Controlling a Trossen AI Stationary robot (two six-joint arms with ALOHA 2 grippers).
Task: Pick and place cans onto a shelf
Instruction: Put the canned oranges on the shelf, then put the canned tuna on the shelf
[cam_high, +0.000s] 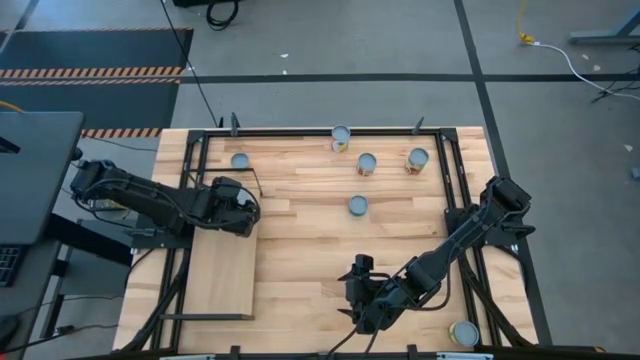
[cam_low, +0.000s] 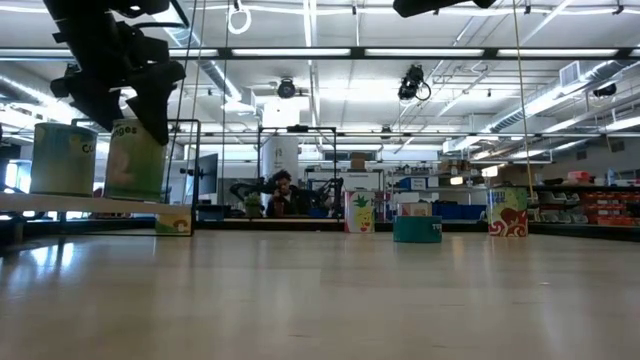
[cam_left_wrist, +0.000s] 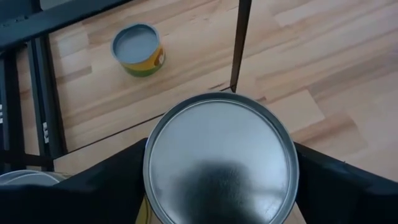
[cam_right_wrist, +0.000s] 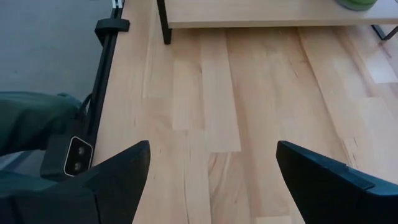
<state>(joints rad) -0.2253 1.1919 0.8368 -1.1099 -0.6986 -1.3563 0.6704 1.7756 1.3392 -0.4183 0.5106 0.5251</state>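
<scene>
Left gripper (cam_high: 243, 208) grasps a can (cam_left_wrist: 221, 163) over the shelf (cam_high: 222, 272): seat it flat before releasing. Right gripper (cam_right_wrist: 211, 171) waits, fingers spread.

place: probably lab/workshop | evidence: strip lights (cam_low: 420, 52), stocked shelving (cam_low: 590, 205), taped concrete floor (cam_high: 330, 78)

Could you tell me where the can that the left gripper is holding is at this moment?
The held can sits between the left gripper's fingers above the far end of the shelf, on the table's left side in the high view; another can stands beyond it.
</scene>
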